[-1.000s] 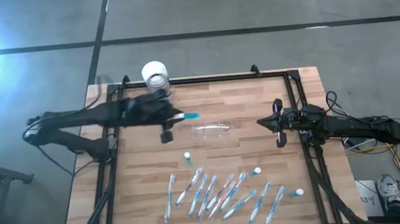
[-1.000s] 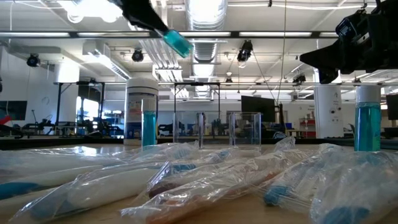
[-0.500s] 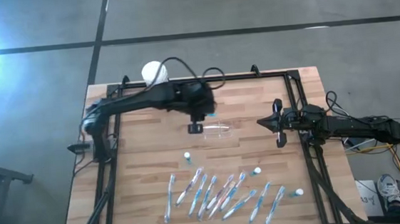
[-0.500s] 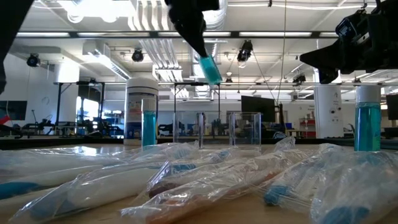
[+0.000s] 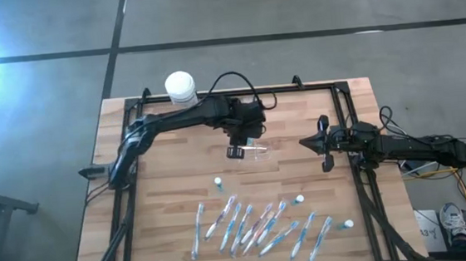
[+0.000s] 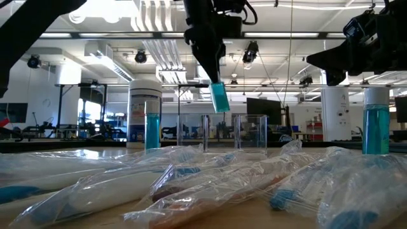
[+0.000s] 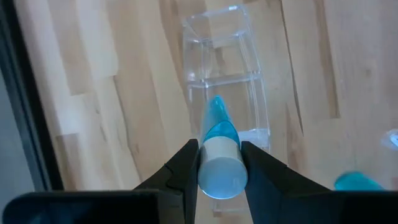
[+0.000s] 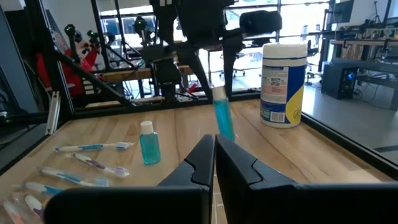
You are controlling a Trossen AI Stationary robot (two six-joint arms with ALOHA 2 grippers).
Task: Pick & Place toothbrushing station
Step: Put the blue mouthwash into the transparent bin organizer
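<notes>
The clear plastic holder (image 5: 250, 152) stands on its base on the table's middle; it also shows in the low view (image 6: 222, 132) and the left wrist view (image 7: 219, 74). My left gripper (image 5: 236, 152) hangs right above it, shut on a small blue bottle with a white cap (image 6: 219, 97). My right gripper (image 5: 324, 144) waits at the table's right side, shut and empty, and shows in its own wrist view (image 8: 214, 152). My left gripper pinches the bottle's white cap end (image 7: 221, 169) between its two fingers, which point down from above. The bottle hangs below the fingers, blue end (image 6: 220, 102) down and a little tilted. It is clear of the table, above the holder.
A white tub with a blue label (image 5: 179, 86) stands at the far left corner. Three more small blue bottles (image 5: 218, 182) (image 5: 300, 198) (image 5: 349, 223) stand in the middle and right. A row of bagged toothbrushes (image 5: 257, 224) lies along the near side.
My left gripper has carried the blue bottle from near the white tub toward the table's right and down, to above the clear holder. The bottle has turned from slanting sideways to nearly upright, blue end down.
</notes>
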